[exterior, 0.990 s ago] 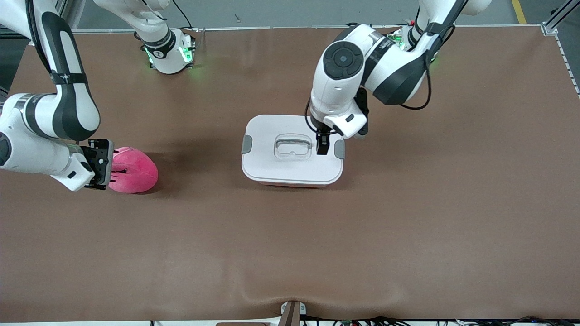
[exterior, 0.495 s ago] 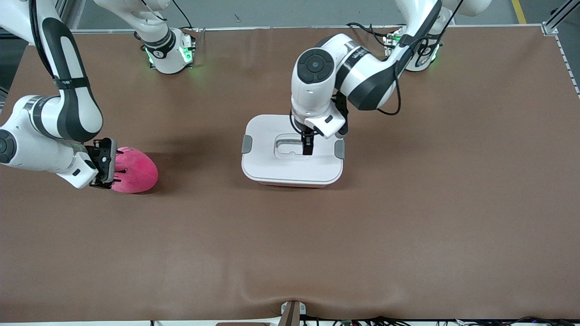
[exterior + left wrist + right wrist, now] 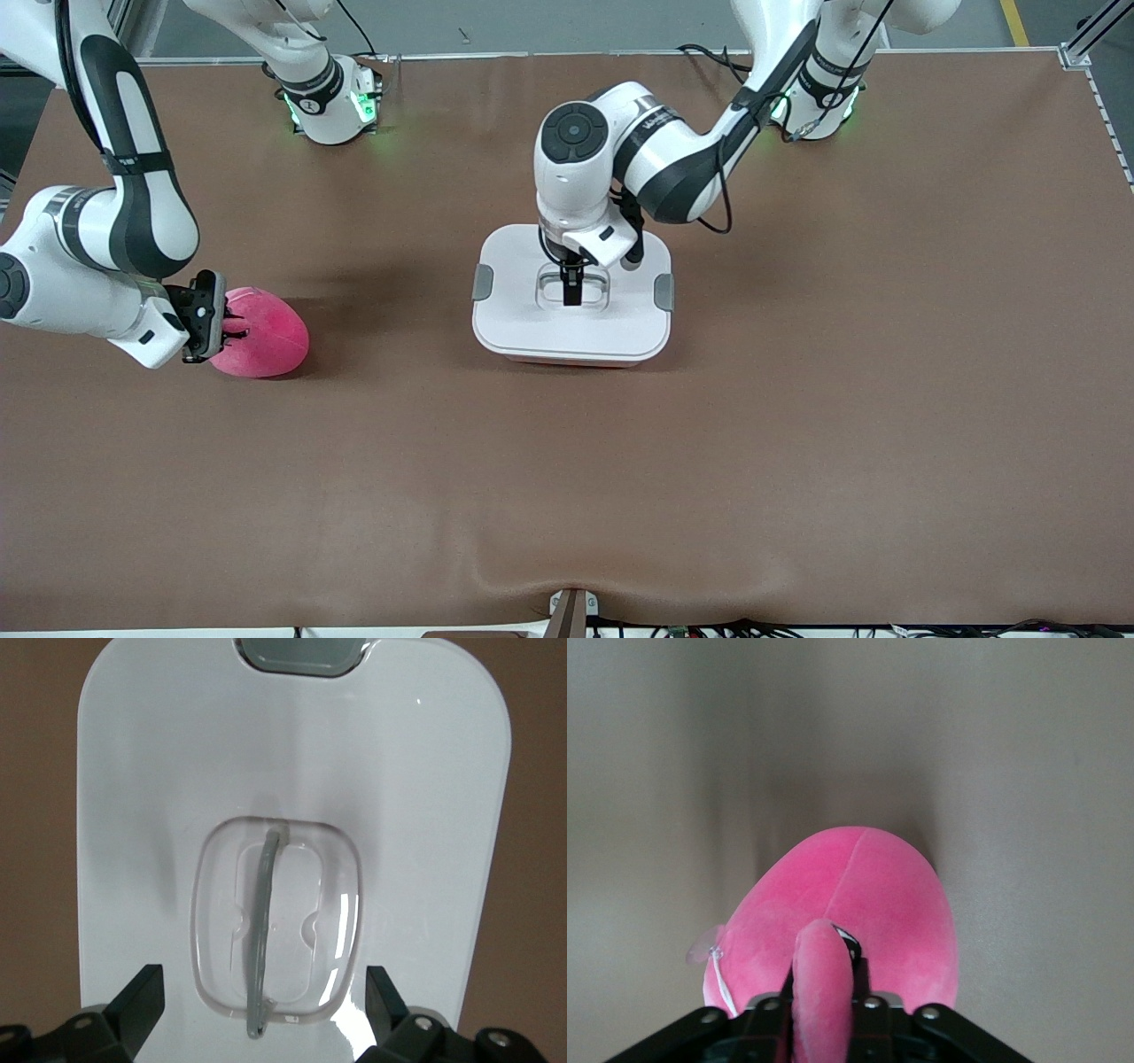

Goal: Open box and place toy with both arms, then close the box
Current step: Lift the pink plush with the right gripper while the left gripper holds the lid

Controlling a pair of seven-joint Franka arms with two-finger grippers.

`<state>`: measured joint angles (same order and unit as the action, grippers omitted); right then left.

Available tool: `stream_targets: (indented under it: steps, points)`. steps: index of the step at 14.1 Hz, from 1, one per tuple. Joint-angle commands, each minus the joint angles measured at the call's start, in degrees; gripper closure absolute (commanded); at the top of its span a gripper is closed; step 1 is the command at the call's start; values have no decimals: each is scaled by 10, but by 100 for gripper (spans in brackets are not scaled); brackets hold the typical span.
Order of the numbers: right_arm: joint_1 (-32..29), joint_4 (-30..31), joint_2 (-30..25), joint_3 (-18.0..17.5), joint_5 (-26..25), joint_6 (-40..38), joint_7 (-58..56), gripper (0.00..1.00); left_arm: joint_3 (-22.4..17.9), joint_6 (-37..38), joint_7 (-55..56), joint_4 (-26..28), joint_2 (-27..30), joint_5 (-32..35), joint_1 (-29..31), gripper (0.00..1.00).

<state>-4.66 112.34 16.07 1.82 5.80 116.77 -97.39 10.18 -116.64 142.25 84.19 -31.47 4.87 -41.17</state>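
The box (image 3: 532, 323) stands shut mid-table, its white lid held by two grey clips (image 3: 482, 282). My left gripper (image 3: 573, 288) is open just over the lid's clear recessed handle (image 3: 263, 930). In the left wrist view the gripper (image 3: 263, 990) has one finger on each side of the recess, with the upright handle strip between them. The pink toy (image 3: 266, 335) lies on the table toward the right arm's end. My right gripper (image 3: 221, 325) is shut on a fold of the toy (image 3: 868, 895), pinched between its fingers (image 3: 824, 992).
The brown table (image 3: 797, 399) stretches wide around the box. One grey clip (image 3: 301, 654) shows at the lid's edge in the left wrist view. The two arm bases (image 3: 332, 106) stand along the table's edge farthest from the front camera.
My left gripper has moved along the lid from beside the clip at the left arm's end to over the centre handle. My right gripper has stayed at the toy, shifting only slightly.
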Motion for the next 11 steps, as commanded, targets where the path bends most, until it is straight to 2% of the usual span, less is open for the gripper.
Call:
stream_targets:
  steps: [1,3,6,11]
  points:
    - [-11,11,-31,-7,11,1,-6,100,-6,-2,19,-16,-19,26,-16,0]
    - [-11,1,-39,-6,11,-7,20,100,-6,-2,23,-14,-25,48,-28,0]
    - [-7,-18,-60,-8,11,-57,118,100,-6,-1,26,-8,-24,51,-25,0]
    - [11,-114,-65,-10,12,-159,266,100,-6,0,18,26,-7,52,-20,0]
